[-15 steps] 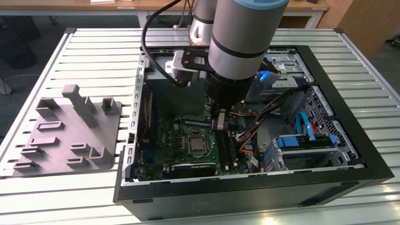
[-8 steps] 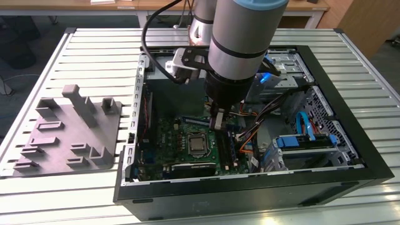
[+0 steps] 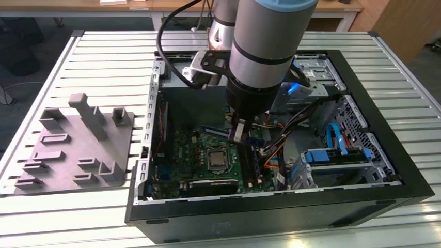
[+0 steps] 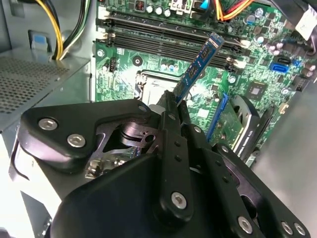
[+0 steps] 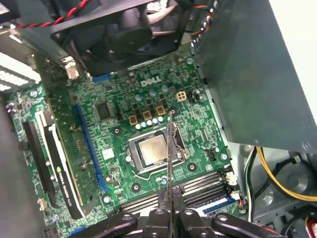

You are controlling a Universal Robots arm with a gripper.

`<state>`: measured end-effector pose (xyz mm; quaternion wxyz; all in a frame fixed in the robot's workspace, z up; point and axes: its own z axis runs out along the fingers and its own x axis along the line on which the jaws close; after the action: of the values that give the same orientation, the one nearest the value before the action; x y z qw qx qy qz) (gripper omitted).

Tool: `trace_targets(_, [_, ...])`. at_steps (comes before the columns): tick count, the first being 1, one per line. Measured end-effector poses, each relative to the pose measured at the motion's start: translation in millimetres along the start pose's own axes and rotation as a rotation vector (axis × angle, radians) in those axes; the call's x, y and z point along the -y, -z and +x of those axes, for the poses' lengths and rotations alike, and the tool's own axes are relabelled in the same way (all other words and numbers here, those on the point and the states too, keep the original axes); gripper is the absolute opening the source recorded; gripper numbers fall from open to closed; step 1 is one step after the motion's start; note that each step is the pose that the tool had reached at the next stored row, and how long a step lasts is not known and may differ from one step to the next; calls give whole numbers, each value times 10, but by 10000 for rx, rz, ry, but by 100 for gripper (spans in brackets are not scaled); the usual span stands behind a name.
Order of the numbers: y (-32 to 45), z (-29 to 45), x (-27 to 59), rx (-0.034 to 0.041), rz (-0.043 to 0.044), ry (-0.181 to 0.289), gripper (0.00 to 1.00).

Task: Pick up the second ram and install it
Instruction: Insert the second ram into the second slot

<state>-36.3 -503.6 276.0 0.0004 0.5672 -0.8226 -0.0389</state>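
While the fingers point(image 4: 167, 116) of the gripper point(image 4: 174, 100) are clamped on the middle of the second ram point(image 4: 198, 67), the stick hangs over the green board point(image 5: 119, 148), near the processor socket point(image 5: 151, 151) and the black memory slots point(image 4: 163, 44); contact with the board can't be told. Farther out: open computer case point(image 3: 276, 212) on the slatted desk point(image 3: 103, 57), grey fixture point(image 3: 76, 150) beside it at the exterior view's left.

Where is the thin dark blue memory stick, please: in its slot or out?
Out: the gripper clamps the memory stick clear of the black slots.
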Motion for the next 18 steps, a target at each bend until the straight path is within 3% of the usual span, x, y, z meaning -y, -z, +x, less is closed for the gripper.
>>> trace_targets(18, [-5,0,0,118,79,-1812,14])
